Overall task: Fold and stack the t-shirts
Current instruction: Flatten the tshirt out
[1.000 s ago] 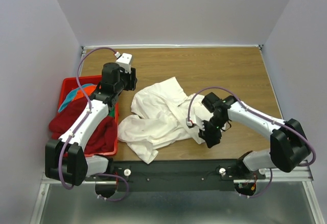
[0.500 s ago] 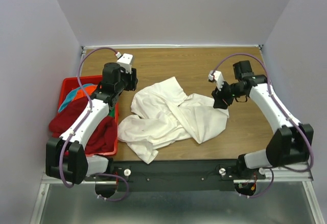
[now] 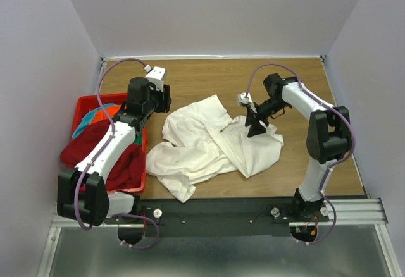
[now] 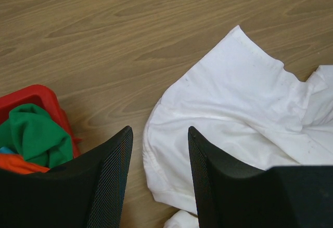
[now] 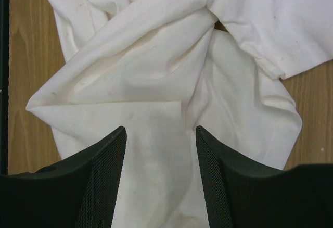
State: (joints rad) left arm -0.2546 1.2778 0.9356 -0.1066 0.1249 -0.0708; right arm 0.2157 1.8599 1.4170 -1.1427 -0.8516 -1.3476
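A large white t-shirt (image 3: 202, 144) lies crumpled in the middle of the wooden table; it also shows in the left wrist view (image 4: 244, 108) and the right wrist view (image 5: 156, 82). My right gripper (image 3: 255, 128) is open and empty, hovering over the shirt's right part. My left gripper (image 3: 161, 100) is open and empty, above bare wood just left of the shirt's upper edge. A dark red t-shirt (image 3: 120, 163), an orange one (image 3: 107, 109) and a teal one (image 3: 85, 125) lie in the red basket; a green one (image 4: 36, 134) shows there too.
The red plastic basket (image 3: 85, 103) stands at the table's left edge, partly under my left arm. Grey walls close the table at the back and sides. Bare wood lies behind and to the right of the white shirt.
My right arm swung from the shirt's front right part to its back right edge, then a little left over the shirt. The shirt's right flap now lies spread out to the right. My left arm stayed still.
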